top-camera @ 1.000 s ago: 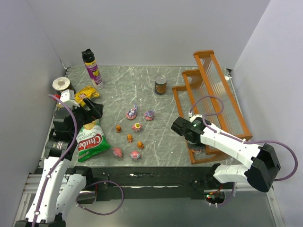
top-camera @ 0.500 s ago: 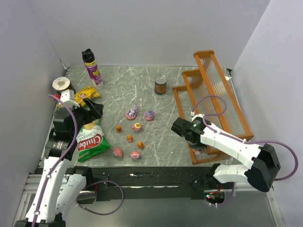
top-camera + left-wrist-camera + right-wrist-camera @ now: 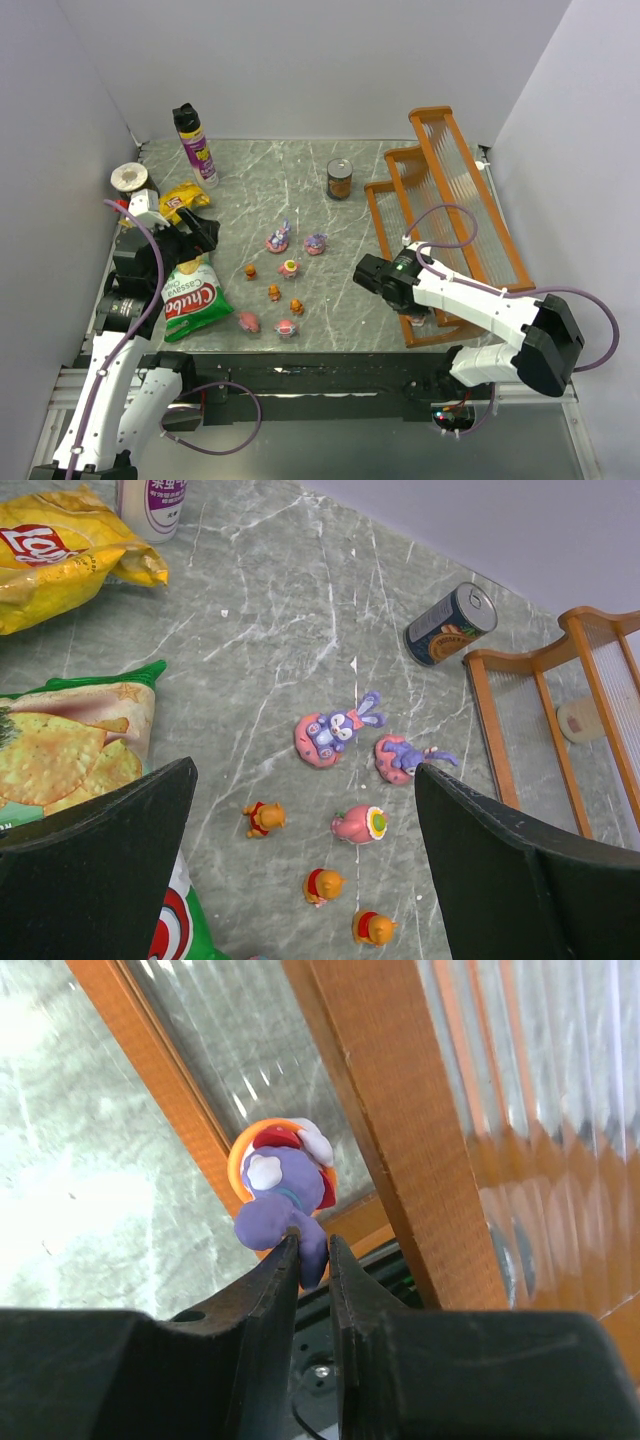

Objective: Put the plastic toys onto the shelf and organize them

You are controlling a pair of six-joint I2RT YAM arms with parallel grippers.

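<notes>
On the grey marbled table (image 3: 300,190) between pale walls (image 3: 300,60) we see the left gripper (image 3: 200,232) spread wide at nine o'clock, loose toys (image 3: 290,267) at centre, and the right gripper (image 3: 313,1240) pinching a purple toy (image 3: 278,1195) beside the shelf (image 3: 450,190) at four o'clock.

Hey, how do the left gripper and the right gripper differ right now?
The left gripper has its jaws wide open and holds nothing; the right gripper is closed narrowly on a purple figurine. The left gripper hangs above the table beside the green snack bag; the right gripper is at the near end of the shelf. Both have black fingers.
</notes>
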